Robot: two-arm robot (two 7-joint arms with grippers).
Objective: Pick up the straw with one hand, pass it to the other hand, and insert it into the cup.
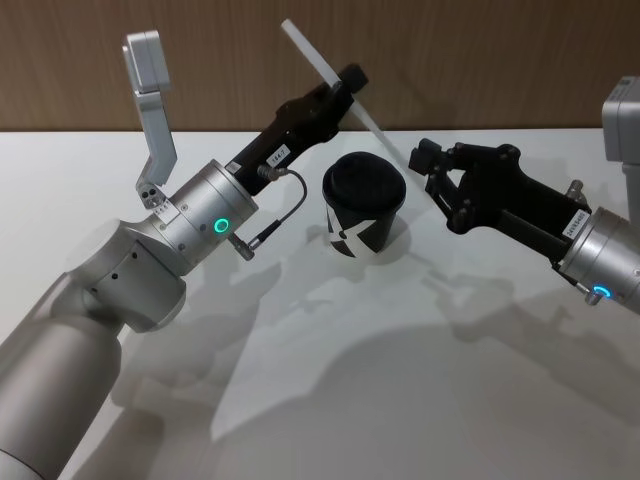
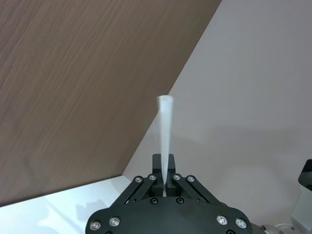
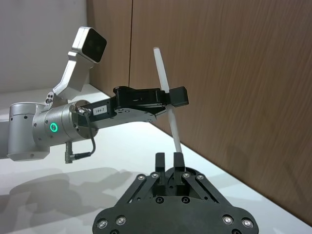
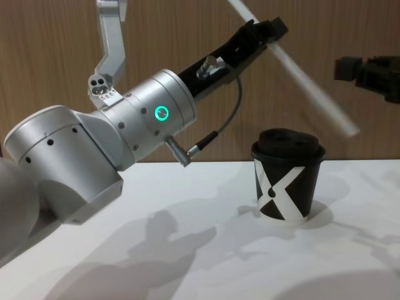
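Pinching one straw [image 1: 310, 48], left gripper [image 1: 350, 82] hangs above one cup [image 1: 362, 205]; right gripper [image 1: 425, 157] nearly shut

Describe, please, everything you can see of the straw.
The straw is a long, thin, straight white tube, plastic-looking. The left gripper is shut on it near mid-length, holding it tilted in the air, higher than the cup, not inserted. Its lower end lies close to the nearly shut right gripper.

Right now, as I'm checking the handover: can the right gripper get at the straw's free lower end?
Probably yes. The right gripper is nearly shut but close beside the lower end of the straw, which the left gripper holds tilted above the cup. Nothing lies between them.
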